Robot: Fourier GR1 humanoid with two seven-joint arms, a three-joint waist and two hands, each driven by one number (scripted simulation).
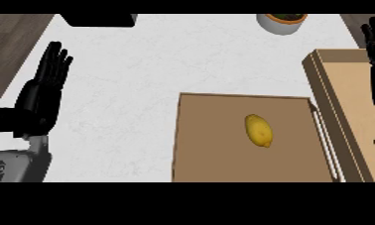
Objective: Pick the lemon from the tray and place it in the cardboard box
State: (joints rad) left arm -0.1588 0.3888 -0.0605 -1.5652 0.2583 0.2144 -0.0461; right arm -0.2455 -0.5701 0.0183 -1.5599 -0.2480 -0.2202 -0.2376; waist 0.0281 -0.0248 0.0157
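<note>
A yellow lemon (258,130) lies on its side near the middle of the brown tray (212,140), which takes up the lower centre of the white counter. The tan cardboard box (343,85) stands right beside the tray's right edge and runs out of view. My left hand (42,92) rests open with fingers up at the far left, well away from the tray. Only a dark strip of my right hand (369,34) shows at the right edge, above the box's far corner, fingers straight. Neither hand holds anything.
A white pot with a plant (281,23) stands at the counter's back right. A black object (99,19) sits at the back left. The counter's left edge (29,45) runs diagonally by my left hand.
</note>
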